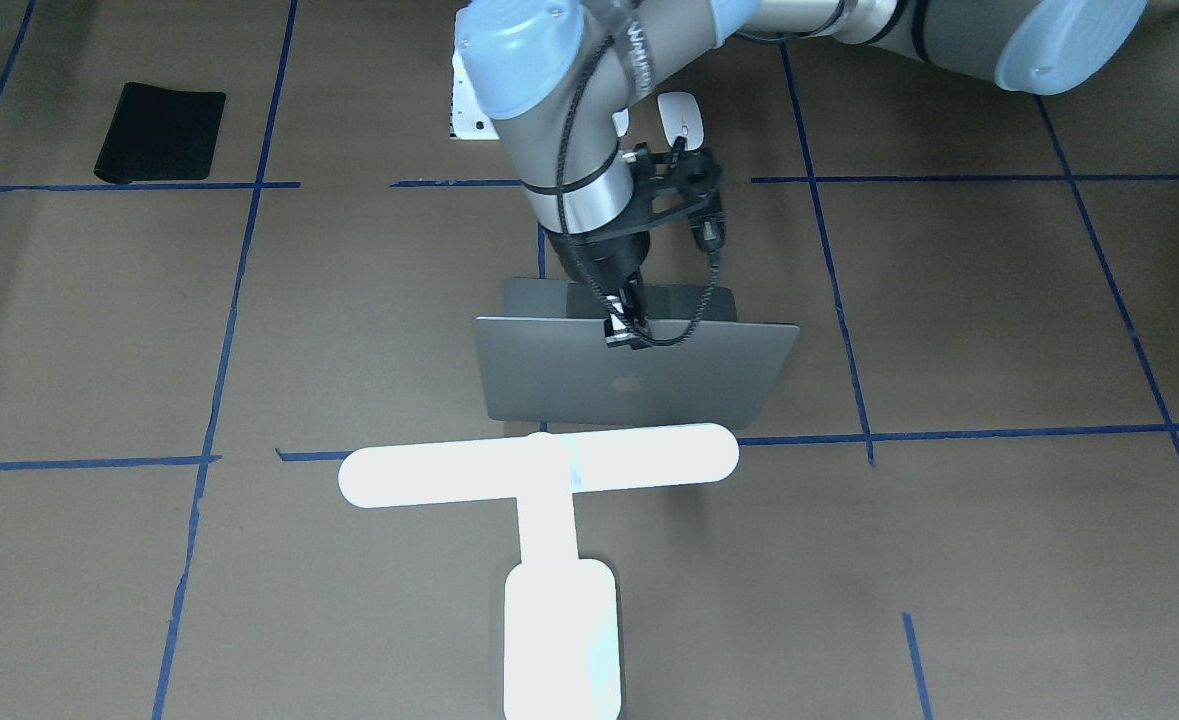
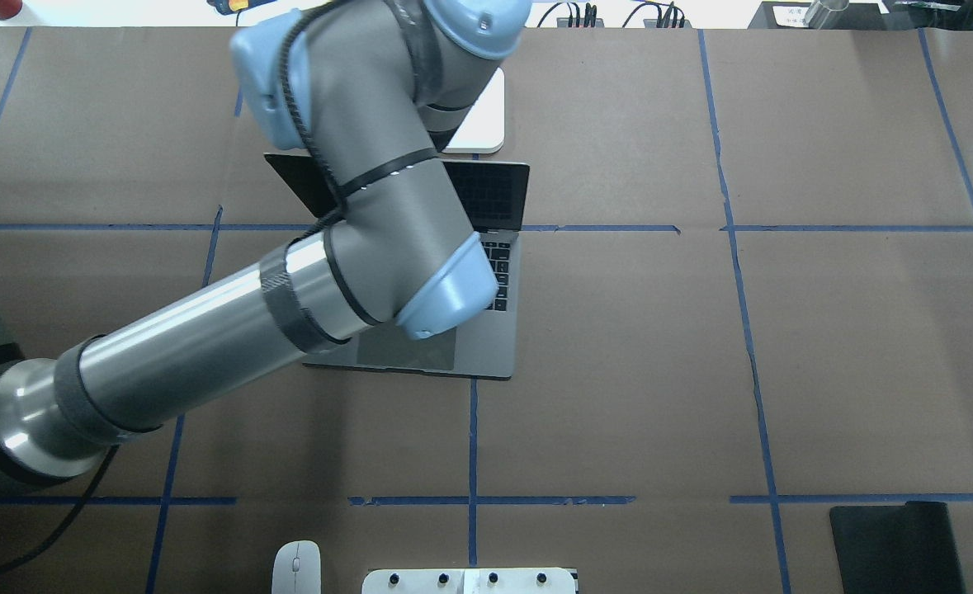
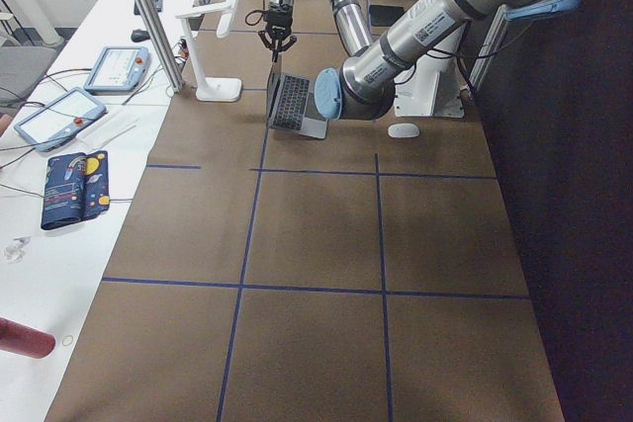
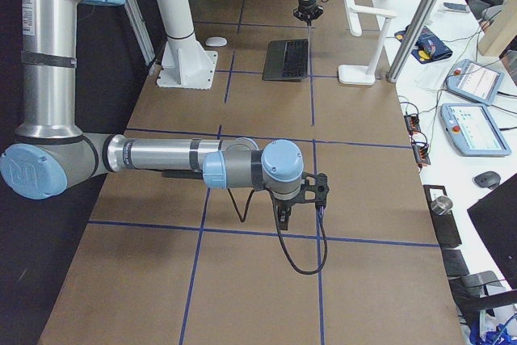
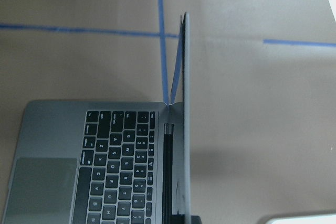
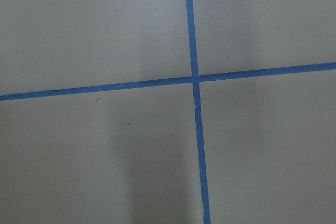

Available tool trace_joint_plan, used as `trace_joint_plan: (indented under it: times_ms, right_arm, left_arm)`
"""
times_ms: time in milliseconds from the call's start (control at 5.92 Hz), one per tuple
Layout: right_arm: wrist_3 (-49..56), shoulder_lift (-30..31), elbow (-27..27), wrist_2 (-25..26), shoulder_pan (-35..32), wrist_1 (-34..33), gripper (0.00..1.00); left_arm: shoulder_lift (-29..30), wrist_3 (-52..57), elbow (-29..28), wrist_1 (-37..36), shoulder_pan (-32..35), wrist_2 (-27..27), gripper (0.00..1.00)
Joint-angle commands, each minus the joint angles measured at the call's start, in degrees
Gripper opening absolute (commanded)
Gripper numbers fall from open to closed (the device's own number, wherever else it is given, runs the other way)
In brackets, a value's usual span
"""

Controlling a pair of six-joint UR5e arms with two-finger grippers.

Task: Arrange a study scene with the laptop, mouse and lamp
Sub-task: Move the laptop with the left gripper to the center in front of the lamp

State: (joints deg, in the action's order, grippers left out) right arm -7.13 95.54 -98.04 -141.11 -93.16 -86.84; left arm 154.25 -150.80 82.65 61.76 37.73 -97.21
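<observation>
Jaws of left gripper (image 1: pixel 627 335) pinched shut on the top edge of the laptop (image 1: pixel 649 385) lid — lid near upright, base flat mid-table. Just beyond stands the lamp (image 1: pixel 549 480); mouse (image 1: pixel 681 115) well apart, robot's side. Right gripper (image 4: pixel 283 217) — jaw state can't tell.

Matt silver metal laptop (image 1: pixel 639 385), glossy white mouse (image 1: pixel 680 116) (plastic), matt brown tabletop (image 1: pixel 999 330)
</observation>
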Motion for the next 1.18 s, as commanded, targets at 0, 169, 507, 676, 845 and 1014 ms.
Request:
trace_joint_plan:
  times_ms: [0, 169, 507, 676, 845, 1014]
  right_arm:
    - [-0.1, 0.0, 0.0, 0.0, 0.0, 0.0, 1.0]
    - [-0.1, 0.0, 0.0, 0.0, -0.1, 0.0, 1.0]
    - [0.0, 0.0, 0.0, 0.0, -0.1, 0.0, 1.0]
    - [-0.1, 0.0, 0.1, 0.0, -0.1, 0.0, 1.0]
    - [0.0, 0.0, 0.1, 0.0, -0.1, 0.0, 1.0]
    - [0.0, 0.0, 0.4, 0.0, -0.1, 0.0, 1.0]
  left_arm:
    - [3.1, -3.5, -4.9, 2.5, -0.7, 0.0, 0.0]
    - [3.3, -4.8, -5.0, 2.7, -0.7, 0.0, 0.0]
    - [3.4, -4.9, -6.1, 2.8, -0.7, 0.0, 0.0]
    - [3.5, -3.7, -5.8, 2.8, -0.7, 0.1, 0.63]
    - [3.5, -2.2, -5.7, 2.8, -0.7, 0.1, 1.0]
    - [3.5, -2.2, -5.3, 2.7, -0.7, 0.1, 1.0]
